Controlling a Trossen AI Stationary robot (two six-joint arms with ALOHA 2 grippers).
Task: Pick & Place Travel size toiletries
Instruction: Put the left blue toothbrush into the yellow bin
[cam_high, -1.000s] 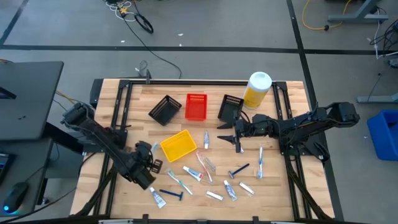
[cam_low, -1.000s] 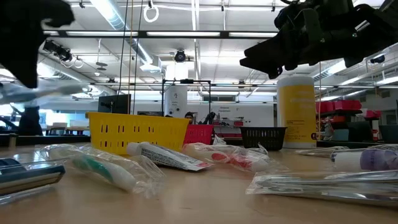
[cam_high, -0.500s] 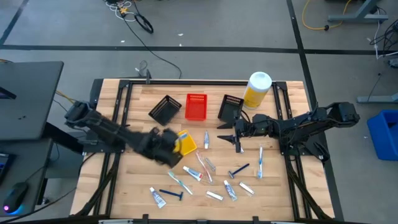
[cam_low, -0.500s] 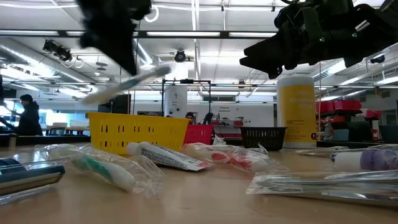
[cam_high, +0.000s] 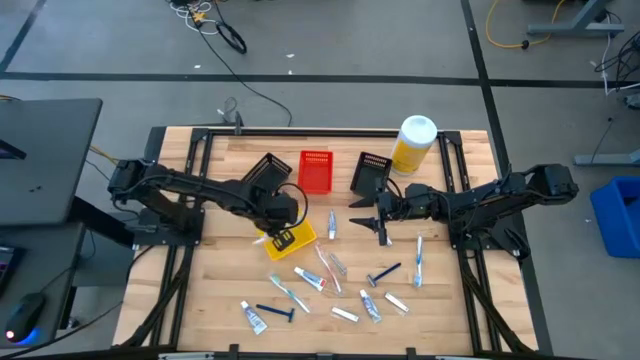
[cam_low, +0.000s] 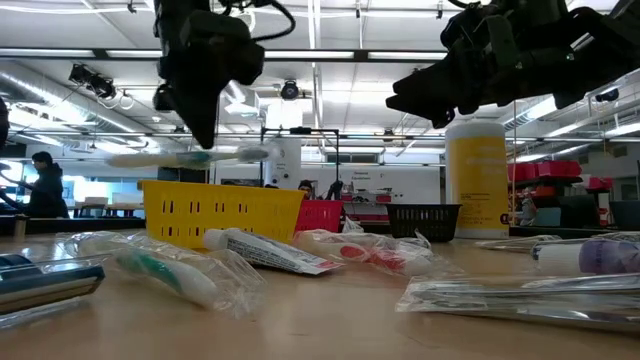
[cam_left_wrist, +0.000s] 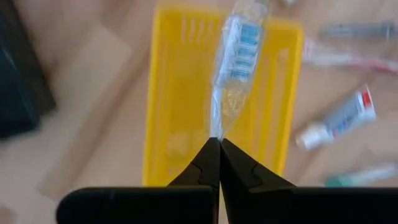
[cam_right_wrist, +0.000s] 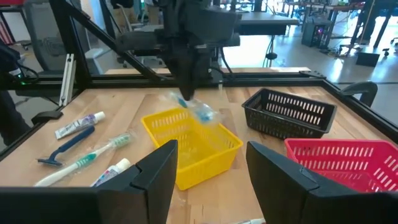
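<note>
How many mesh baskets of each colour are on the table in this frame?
Black baskets: 2
Red basket: 1
Yellow basket: 1
Total: 4

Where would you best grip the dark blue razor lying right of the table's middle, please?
Take the razor by its slim handle, about mid-length, coming straight down from above and closing across the handle. It lies flat on the table, with the wide head at its front-left end and the handle angled back-right. The open right gripper hovers nearest.
</note>
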